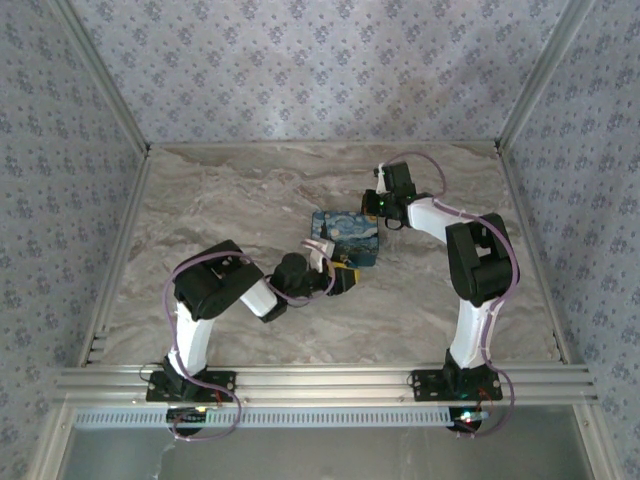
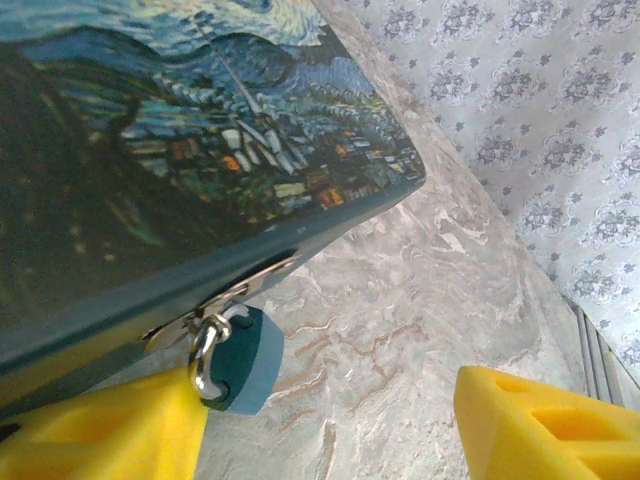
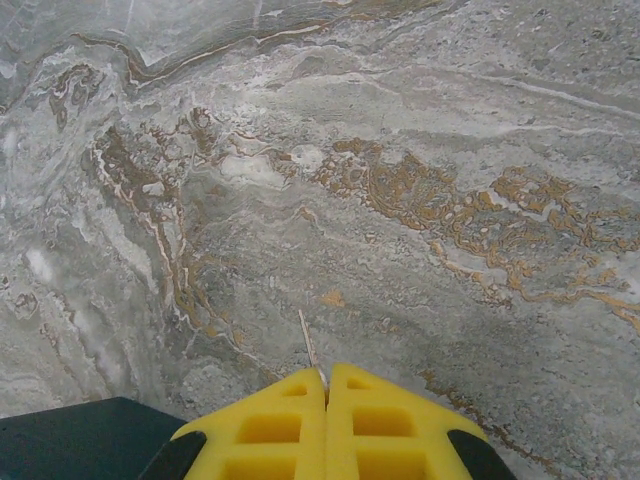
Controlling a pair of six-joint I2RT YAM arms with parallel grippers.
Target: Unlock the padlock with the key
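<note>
At the front edge of the Starry Night printed box (image 2: 200,150), the teal padlock (image 2: 245,360) hung from the metal hasp (image 2: 250,285) with its shackle (image 2: 203,355) threaded through the loop and seated in the body, so by every sign it was locked. The left gripper (image 2: 330,410) was released, its yellow fingers wide apart. One finger (image 2: 120,430) lay right against the padlock and the other stood well clear over the marble table (image 2: 400,330), so nothing was grasped. From above, this gripper (image 1: 340,278) sat at the box's (image 1: 347,235) near corner.

The right gripper (image 3: 325,385) was clenched over bare table beside the box's far corner (image 1: 383,208). A thin sliver (image 3: 310,345) stuck out between its closed tips, probably the key seen edge-on, though I could not tell for sure.

The task looked early. The padlock was not yet steadied, nothing had reached the keyhole, and insertion, turning and freeing the shackle all remained.
</note>
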